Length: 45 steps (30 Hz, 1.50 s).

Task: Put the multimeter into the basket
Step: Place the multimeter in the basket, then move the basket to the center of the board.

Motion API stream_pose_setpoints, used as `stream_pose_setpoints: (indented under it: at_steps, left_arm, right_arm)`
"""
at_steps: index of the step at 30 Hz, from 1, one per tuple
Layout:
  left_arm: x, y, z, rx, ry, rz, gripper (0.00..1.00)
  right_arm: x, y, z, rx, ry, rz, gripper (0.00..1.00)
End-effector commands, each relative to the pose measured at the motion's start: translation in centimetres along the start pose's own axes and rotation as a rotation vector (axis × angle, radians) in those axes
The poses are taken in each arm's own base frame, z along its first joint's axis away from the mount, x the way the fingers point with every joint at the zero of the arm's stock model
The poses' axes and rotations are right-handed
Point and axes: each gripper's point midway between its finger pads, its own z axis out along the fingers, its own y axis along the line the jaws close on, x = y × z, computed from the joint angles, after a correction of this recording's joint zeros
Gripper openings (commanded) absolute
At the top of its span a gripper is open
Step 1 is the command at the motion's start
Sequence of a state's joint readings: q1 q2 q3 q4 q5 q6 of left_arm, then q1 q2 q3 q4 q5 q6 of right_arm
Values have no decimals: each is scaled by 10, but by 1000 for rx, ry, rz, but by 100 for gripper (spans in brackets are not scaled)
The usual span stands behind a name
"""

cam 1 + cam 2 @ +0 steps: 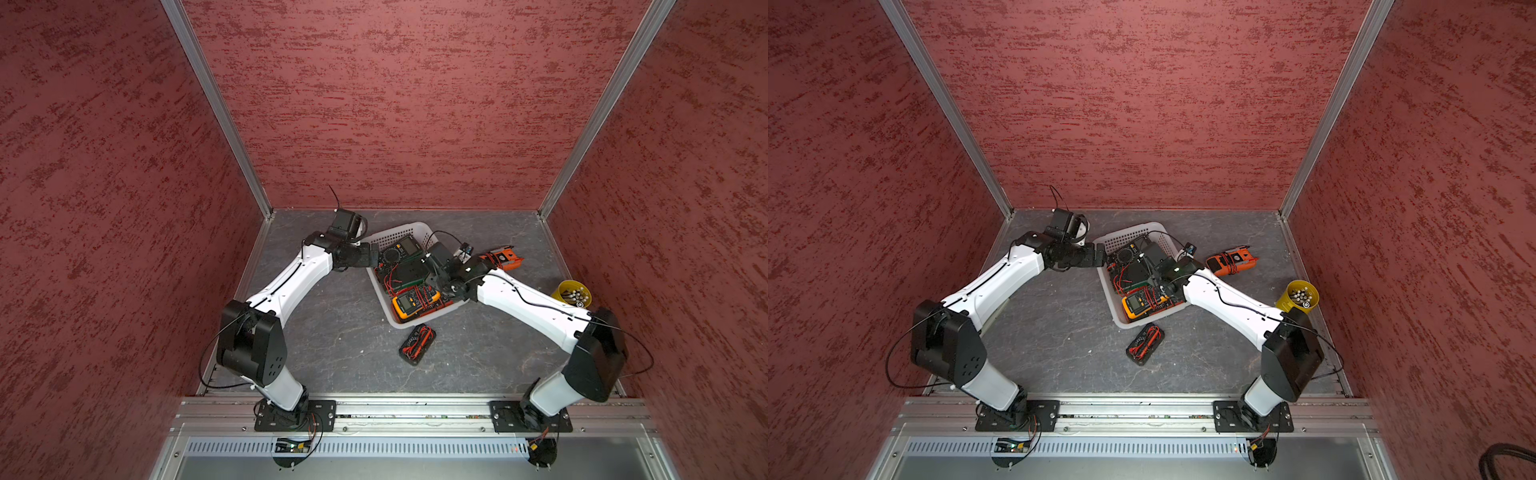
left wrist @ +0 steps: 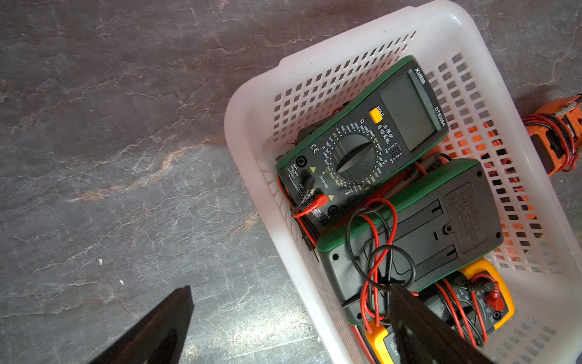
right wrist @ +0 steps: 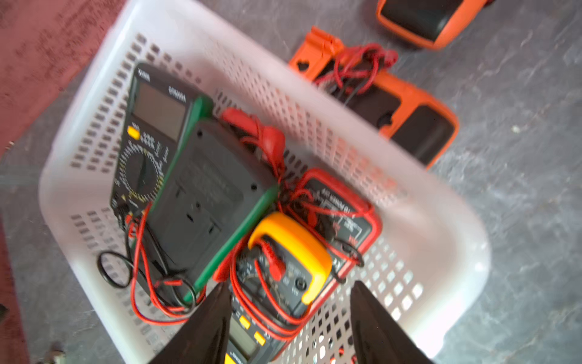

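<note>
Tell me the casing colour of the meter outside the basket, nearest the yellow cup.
The meter is orange with black panels; clearest in right wrist view.

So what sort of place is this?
Probably a robot test cell: two arms bolted to an aluminium rail, red walls boxing in a small table, a basket of multimeters.

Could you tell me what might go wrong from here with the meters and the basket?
1. Loose red and black leads loop across the face-down green meter, right at a jaw of the open left gripper; they could snag and drag it out.
2. The basket already holds four meters, so the black meter and orange meter on the table may end up perched and slide off.
</note>
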State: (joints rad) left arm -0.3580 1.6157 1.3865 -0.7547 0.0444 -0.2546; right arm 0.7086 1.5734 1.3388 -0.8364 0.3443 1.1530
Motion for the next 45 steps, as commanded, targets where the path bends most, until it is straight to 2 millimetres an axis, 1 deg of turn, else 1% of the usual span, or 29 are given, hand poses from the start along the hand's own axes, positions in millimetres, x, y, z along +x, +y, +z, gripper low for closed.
stream_pose_setpoints:
  at_steps: [1,4,6,9,10,11,12,14,15,18,20,23,24,26,28,32,38,45]
  left_arm:
    - [-3,4,-3,-16,-17,-27,100]
    - [1,7,-1,-28,-13,-48,100]
    - [4,9,-1,-31,-15,-66,100]
    - [7,11,1,-35,-17,-98,100]
    - [8,12,2,-36,-16,-107,100]
    - [9,12,2,-38,-17,-117,100]
    - [10,12,3,-37,-16,-125,100]
    - [12,13,5,-41,-15,-139,100]
    - [12,14,5,-44,-15,-146,100]
    - [13,14,7,-46,-14,-159,100]
    - [12,15,8,-50,-12,-166,100]
    - [12,15,9,-54,-10,-174,100]
    - [12,16,10,-57,-8,-178,100]
    - [12,16,11,-56,-5,-183,100]
    - [12,17,12,-61,1,-186,100]
    - [12,18,16,-63,16,-189,100]
    - [8,17,20,-58,19,-187,100]
    - [5,16,26,-47,26,-192,100]
  right_arm:
    - [-21,-4,-10,-38,22,-64,63]
    - [-42,-23,-10,-12,29,-54,63]
    - [-59,-42,-9,21,37,-30,65]
    - [-77,-69,-2,76,64,1,73]
    - [-84,-77,2,96,69,7,77]
    - [-90,-86,7,123,74,10,83]
    - [-94,-93,12,143,89,2,87]
    - [-102,-97,24,153,117,-23,92]
    - [-106,-98,30,149,137,-37,94]
    - [-109,-93,52,109,210,-87,96]
    - [-110,-86,65,64,251,-134,96]
    - [-109,-72,76,1,282,-217,96]
    - [-107,-70,80,-6,295,-236,96]
    - [-103,-67,85,-27,324,-266,96]
    - [-97,-67,91,-17,343,-289,96]
    - [-81,-67,101,5,385,-340,97]
    - [-62,-61,109,16,434,-412,98]
    - [-46,-47,114,-46,493,-437,99]
